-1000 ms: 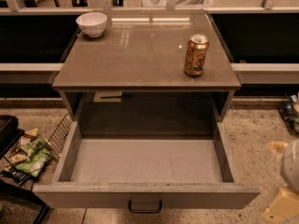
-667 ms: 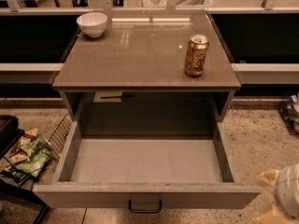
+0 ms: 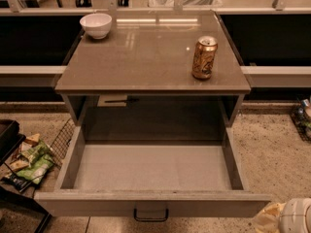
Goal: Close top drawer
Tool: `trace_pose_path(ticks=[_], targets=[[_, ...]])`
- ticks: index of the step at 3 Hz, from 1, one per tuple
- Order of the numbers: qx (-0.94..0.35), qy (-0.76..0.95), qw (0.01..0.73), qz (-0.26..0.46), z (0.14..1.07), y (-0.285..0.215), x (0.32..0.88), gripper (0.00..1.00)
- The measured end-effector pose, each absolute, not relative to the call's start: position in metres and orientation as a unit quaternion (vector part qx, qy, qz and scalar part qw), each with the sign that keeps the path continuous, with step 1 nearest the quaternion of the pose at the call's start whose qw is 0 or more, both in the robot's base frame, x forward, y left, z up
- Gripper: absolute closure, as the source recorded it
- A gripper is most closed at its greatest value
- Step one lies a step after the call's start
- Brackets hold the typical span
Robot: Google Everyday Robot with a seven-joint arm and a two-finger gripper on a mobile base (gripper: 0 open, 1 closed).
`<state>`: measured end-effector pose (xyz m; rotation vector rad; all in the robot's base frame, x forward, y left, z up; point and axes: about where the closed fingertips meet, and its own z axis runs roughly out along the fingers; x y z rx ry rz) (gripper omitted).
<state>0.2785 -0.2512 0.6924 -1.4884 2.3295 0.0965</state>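
Observation:
The top drawer is pulled far out of the grey cabinet, and its wide, deep box is empty. Its flat front runs along the bottom of the camera view, with a small dark loop handle at its centre. My gripper, white and cream, is at the bottom right corner. It is just right of and below the right end of the drawer front and is partly cut off by the frame edge. The lower drawers are hidden.
A white bowl and a gold can stand on the cabinet top. A wire basket with snack bags sits on the floor to the left. More items lie on the floor at far right.
My gripper has moved down and slightly left, sinking toward the bottom right corner. The drawer has not moved.

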Motion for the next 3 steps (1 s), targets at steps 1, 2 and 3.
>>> trace_pose_path(ticks=[1,2,3], targets=[[-0.529,0.827,0.188,0.033,0.693,-0.251,0.279,1.00],[-0.527,0.829,0.181,0.043,0.682,-0.248,0.278,1.00],[-0.530,0.825,0.178,0.080,0.644,-0.229,0.286,1.00]])
